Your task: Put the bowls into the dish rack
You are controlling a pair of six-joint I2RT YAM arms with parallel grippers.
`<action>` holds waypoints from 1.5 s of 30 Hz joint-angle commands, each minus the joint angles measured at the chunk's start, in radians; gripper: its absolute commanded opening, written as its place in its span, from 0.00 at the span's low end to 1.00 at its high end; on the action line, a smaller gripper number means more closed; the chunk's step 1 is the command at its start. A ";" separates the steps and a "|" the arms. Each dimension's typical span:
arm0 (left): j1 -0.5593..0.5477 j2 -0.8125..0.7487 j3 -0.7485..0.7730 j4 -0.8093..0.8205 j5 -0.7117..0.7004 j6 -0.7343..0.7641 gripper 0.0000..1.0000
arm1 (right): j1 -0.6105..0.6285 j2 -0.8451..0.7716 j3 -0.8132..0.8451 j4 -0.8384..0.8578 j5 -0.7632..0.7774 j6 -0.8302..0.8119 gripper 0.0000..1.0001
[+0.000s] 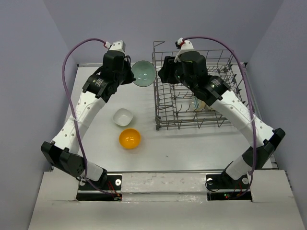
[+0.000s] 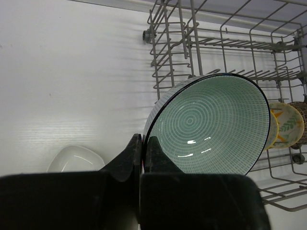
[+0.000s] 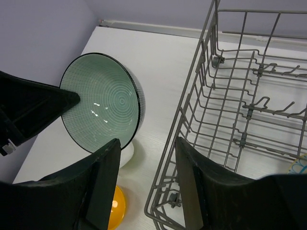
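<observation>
My left gripper (image 1: 132,76) is shut on the rim of the pale teal bowl (image 1: 144,73) and holds it tilted in the air just left of the dish rack (image 1: 156,91). In the left wrist view the fingers (image 2: 143,143) pinch the teal bowl's (image 2: 216,124) edge. My right gripper (image 1: 163,72) is open and empty over the rack's far left corner; in its view (image 3: 146,148) it faces the teal bowl (image 3: 103,103). The white squarish bowl (image 1: 123,117) and the orange-yellow bowl (image 1: 130,138) lie on the table. A yellow-and-white patterned bowl (image 2: 286,124) and a brown-speckled bowl (image 2: 302,112) stand in the rack.
The rack's tall wire side (image 3: 180,112) stands between the teal bowl and the rack's inside. The rack's upright tines (image 2: 193,28) fill its far part. Purple cables loop over both arms. Walls close in left, right and behind.
</observation>
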 commanded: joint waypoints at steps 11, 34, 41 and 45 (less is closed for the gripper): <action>-0.105 0.003 0.093 0.082 -0.030 -0.022 0.00 | 0.029 0.082 0.081 0.011 0.034 -0.009 0.54; -0.160 -0.008 0.124 0.076 -0.032 -0.012 0.40 | 0.029 0.083 0.070 0.016 0.114 -0.030 0.01; -0.166 0.000 0.211 0.062 -0.036 0.009 0.69 | 0.029 0.053 0.099 0.010 0.273 -0.093 0.01; -0.165 -0.067 0.145 0.091 -0.056 0.020 0.71 | 0.029 0.049 0.148 0.016 0.523 -0.203 0.01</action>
